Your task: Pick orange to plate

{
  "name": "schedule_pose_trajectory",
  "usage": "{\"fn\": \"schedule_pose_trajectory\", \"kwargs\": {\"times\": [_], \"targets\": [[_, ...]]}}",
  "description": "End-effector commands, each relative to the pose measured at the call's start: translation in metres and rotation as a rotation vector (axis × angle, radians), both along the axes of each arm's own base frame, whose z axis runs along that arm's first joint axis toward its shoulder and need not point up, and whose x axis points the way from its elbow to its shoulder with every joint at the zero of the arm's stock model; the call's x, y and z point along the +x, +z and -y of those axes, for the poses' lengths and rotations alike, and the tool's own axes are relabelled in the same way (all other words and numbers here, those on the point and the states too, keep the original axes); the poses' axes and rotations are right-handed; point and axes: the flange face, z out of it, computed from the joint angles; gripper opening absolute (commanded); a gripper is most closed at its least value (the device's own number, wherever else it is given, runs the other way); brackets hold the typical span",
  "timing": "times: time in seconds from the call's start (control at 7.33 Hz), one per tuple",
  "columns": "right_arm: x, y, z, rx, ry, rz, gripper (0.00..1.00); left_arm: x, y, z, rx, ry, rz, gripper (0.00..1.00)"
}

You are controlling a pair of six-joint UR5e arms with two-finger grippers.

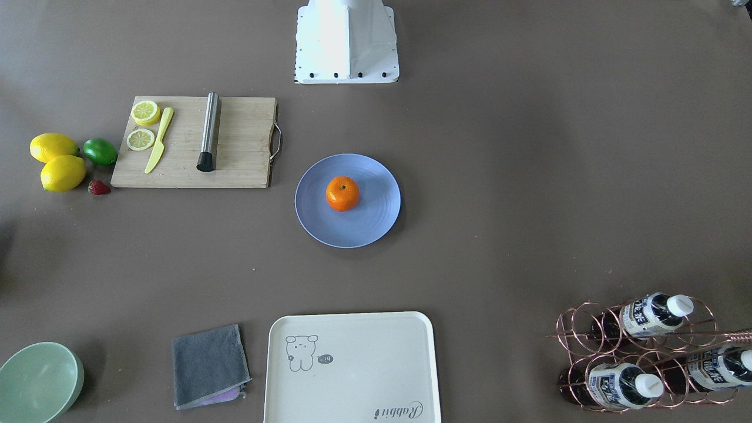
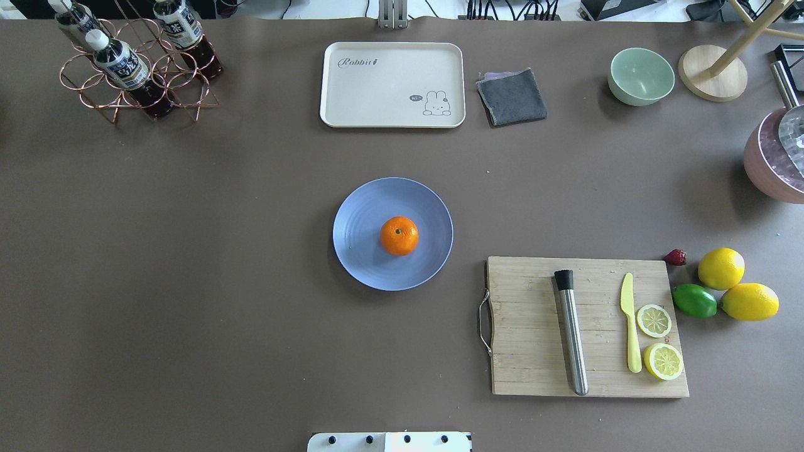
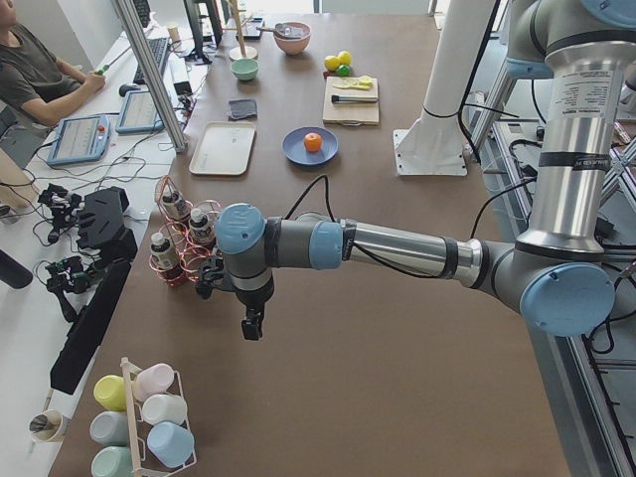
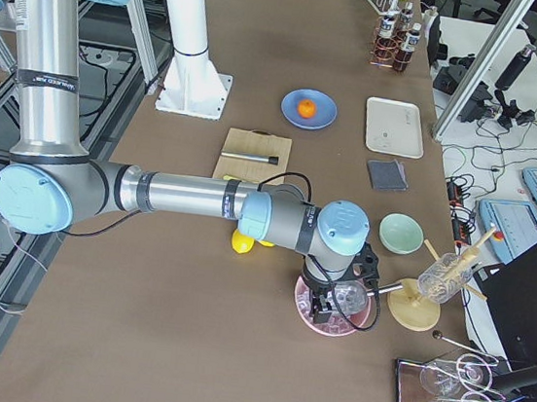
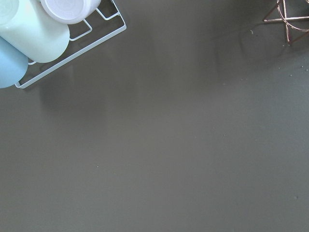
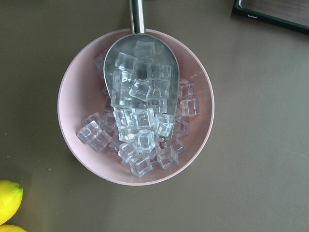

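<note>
The bright orange (image 1: 342, 193) (image 2: 399, 235) sits upright, stem dot up, near the middle of the light-blue plate (image 1: 376, 226) (image 2: 358, 251) at the table's centre. Nothing touches either one. My left gripper (image 3: 252, 328) shows only in the exterior left view, hanging low over bare table at my left end, beside the bottle rack and far from the plate; I cannot tell whether it is open or shut. My right gripper (image 4: 327, 304) shows only in the exterior right view, over the pink ice bowl at my right end; its state cannot be told either.
A wooden cutting board (image 2: 534, 326) carries a steel muddler, a yellow knife and lemon halves. Lemons (image 2: 721, 268), a lime and a strawberry lie beside it. A cream tray (image 2: 392, 85), grey cloth, green bowl (image 2: 641, 76), copper bottle rack (image 2: 135, 69) and pink ice bowl (image 6: 136, 106) line the edges.
</note>
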Motion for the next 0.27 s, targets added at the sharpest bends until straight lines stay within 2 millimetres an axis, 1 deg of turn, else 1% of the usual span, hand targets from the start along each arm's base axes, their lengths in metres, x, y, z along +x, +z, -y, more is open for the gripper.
{"fn": "schedule_pose_trajectory", "kwargs": {"times": [0.0,0.14], "targets": [[0.0003,0.0028,-0.002,-0.007,0.0,-0.006,1.0,0.0029,-0.0008,0.0012,0.0,0.005,0.0,0.98],[0.0012,0.0053,-0.0029,-0.01,-0.002,-0.019,1.0,0.0029,-0.0023,0.0018,0.002,0.003,0.0,0.98]]}}
